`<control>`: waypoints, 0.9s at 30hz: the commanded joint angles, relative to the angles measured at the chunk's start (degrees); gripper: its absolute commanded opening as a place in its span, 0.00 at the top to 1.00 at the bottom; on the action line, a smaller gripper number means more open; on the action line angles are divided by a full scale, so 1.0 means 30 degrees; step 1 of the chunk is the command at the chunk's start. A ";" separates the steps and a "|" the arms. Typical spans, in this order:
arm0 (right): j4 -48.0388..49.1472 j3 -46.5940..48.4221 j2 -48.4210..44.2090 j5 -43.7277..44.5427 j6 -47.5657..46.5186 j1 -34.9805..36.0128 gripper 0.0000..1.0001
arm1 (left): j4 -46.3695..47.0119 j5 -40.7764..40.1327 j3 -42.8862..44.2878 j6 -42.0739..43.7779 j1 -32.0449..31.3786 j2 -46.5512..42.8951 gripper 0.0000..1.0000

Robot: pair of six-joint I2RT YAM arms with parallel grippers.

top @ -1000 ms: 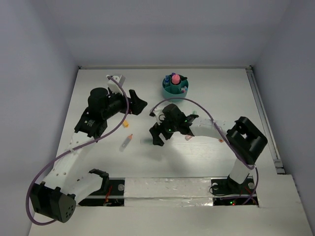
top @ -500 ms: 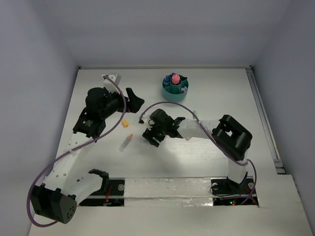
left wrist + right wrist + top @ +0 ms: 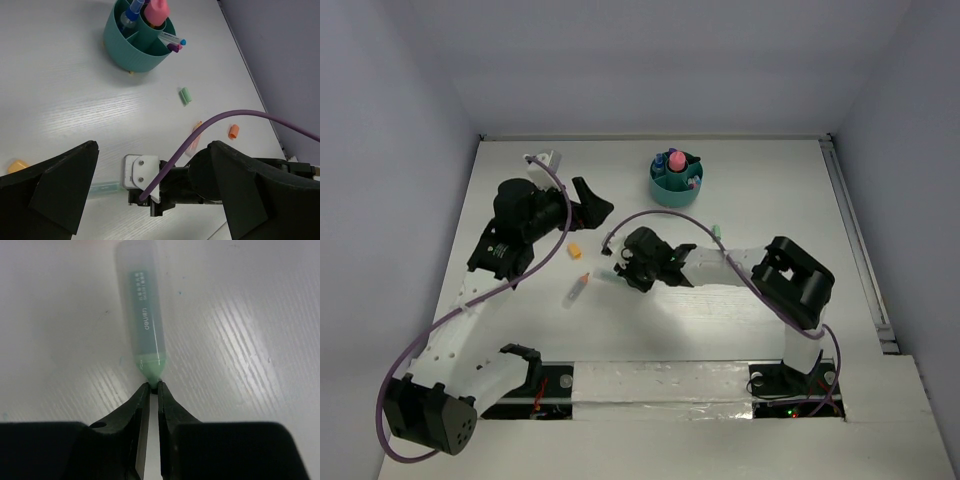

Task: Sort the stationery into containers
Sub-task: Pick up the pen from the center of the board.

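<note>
- Highlighter [image 3: 145, 315], pale green: we log it lying flat on the table [image 3: 770, 200], nearer the arm bases and left of the organiser [image 3: 665, 193], well apart from it.
- Right gripper [image 3: 153, 386]: clenched on the highlighter's nib tip.
- Left gripper [image 3: 152, 150]: released, jaws wide, left of the organiser.
- Organiser: we count several pens upright inside.

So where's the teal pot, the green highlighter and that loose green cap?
teal pot [image 3: 142, 52]: left wrist view, on its outer wall.
green highlighter [image 3: 144, 315]: right wrist view, on the middle of its barrel.
loose green cap [image 3: 186, 95]: left wrist view, on its middle.
</note>
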 commanded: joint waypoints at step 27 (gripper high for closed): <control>0.1566 -0.1448 -0.0458 -0.1604 0.0779 0.0276 0.38 | -0.1297 -0.0902 -0.2092 0.0578 0.0260 -0.2408 0.08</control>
